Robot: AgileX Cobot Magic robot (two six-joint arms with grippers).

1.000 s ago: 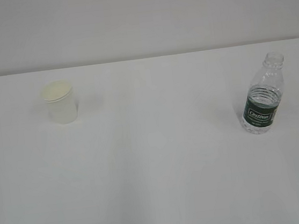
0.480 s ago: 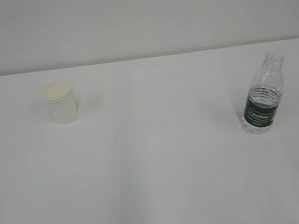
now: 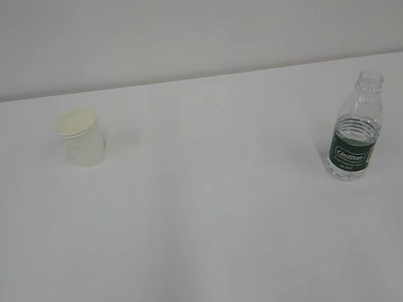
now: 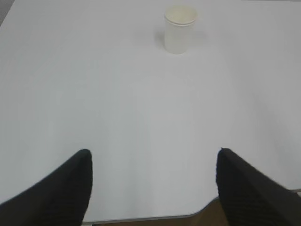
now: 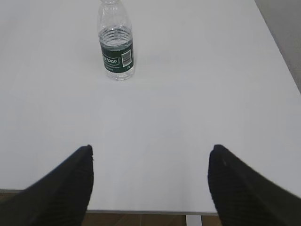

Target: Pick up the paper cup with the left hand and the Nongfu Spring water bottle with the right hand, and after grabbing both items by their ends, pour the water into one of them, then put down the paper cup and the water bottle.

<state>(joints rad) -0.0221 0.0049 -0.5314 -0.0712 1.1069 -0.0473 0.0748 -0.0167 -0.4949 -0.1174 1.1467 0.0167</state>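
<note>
The paper cup (image 3: 81,138) stands upright on the left part of the white counter (image 3: 218,229), and the water bottle (image 3: 354,138) stands upright, without cap, far to the right, well apart from it. The left end effector (image 4: 153,186) is wide open and holds nothing; the cup is far ahead of it. The right end effector (image 5: 150,181) is also wide open and empty, with the bottle ahead, a little to the left

The left hand (image 4: 153,188) hangs with its jaws spread wide, nothing between them; the right hand (image 5: 150,186) likewise, black fingers (image 5: 70,188) far apart and empty
</note>
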